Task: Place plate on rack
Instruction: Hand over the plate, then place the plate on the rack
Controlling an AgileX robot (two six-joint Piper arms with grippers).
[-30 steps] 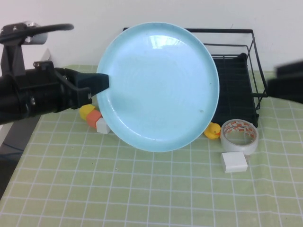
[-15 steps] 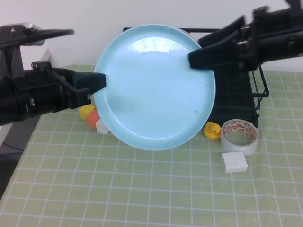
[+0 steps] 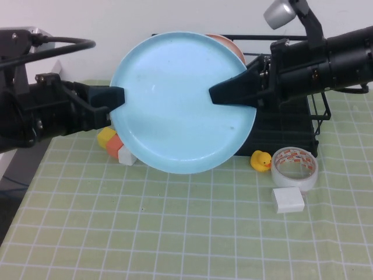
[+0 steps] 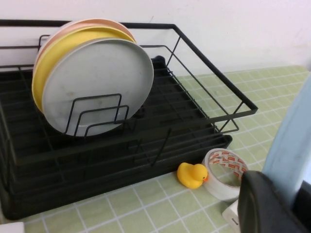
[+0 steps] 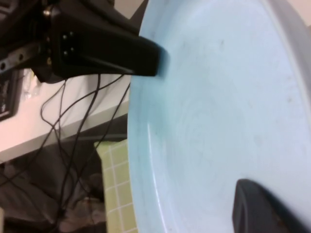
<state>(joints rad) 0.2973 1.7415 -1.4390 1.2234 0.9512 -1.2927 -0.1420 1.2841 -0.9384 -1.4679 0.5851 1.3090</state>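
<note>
The large light blue plate (image 3: 175,105) is held upright in the air in front of the black wire rack (image 3: 291,111). My left gripper (image 3: 116,99) is shut on the plate's left rim; the rim (image 4: 291,141) shows between its jaws in the left wrist view. My right gripper (image 3: 224,93) reaches over the plate's right rim onto its face, and the plate (image 5: 218,97) fills the right wrist view. The rack (image 4: 194,116) holds a grey plate (image 4: 97,92), a yellow plate (image 4: 53,53) and a peach plate (image 4: 73,26) standing at its wire divider.
On the green checked cloth lie a yellow duck (image 3: 261,160), a tape roll (image 3: 294,166) and a white block (image 3: 288,200) at the right. Small yellow, orange and white blocks (image 3: 115,144) lie under the plate's left edge.
My right arm has come in from the right and its gripper now lies over the plate's right side. The plate has shifted slightly left. My left gripper keeps its hold.
</note>
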